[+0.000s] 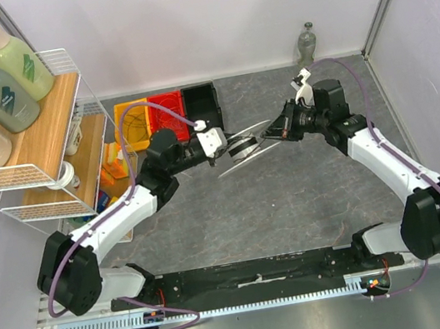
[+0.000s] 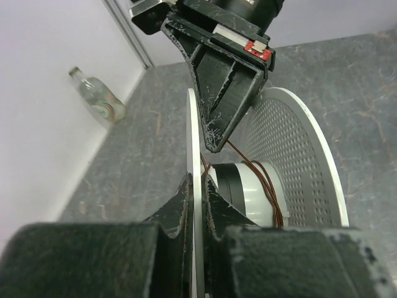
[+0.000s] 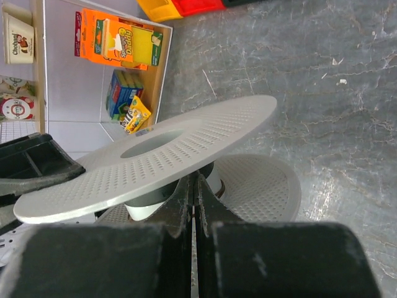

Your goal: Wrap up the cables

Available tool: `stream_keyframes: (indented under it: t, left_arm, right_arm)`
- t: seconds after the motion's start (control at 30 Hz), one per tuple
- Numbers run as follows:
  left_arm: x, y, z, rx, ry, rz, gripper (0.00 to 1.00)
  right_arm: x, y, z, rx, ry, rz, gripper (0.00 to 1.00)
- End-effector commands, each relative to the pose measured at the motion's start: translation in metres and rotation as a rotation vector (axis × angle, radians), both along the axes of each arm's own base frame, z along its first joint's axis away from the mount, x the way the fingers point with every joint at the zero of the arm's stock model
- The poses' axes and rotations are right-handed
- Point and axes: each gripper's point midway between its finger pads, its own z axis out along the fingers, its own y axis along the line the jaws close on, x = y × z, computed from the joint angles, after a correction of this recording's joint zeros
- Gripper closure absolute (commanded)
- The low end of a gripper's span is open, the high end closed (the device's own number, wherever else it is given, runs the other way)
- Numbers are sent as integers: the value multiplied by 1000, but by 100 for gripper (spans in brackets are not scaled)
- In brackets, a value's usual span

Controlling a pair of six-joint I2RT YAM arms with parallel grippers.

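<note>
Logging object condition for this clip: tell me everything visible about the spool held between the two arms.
The spool looks like a white plastic reel. It has two thin round flanges dotted with small holes, joined by a pale hub with a black band. Strands of thin brownish cable cross the hub. It sits tilted, mid-table between the arms. The left gripper clamps one flange's rim; the right gripper, fingers closed, points in beside that flange.

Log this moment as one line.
left pincer: shut on spool flange | right pincer: shut on cable | spool: held in air between arms | cable: leads onto hub
</note>
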Motion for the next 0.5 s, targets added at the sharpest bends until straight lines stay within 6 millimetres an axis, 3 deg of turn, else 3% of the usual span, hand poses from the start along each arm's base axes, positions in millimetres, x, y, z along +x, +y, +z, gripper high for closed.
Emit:
stream_keyframes:
  t: [0.0, 0.17, 0.47]
  left_arm:
    - [-29, -9, 28, -74, 191, -145, 99]
    - [-23, -11, 26, -90, 261, -134, 98]
    - [-25, -13, 30, -96, 182, -166, 98]
  right_arm:
    - [33, -43, -23, -88, -3, -167, 100]
    - [26, -48, -38, -131, 3, -149, 100]
    - [18, -53, -58, -168, 33, -150, 100]
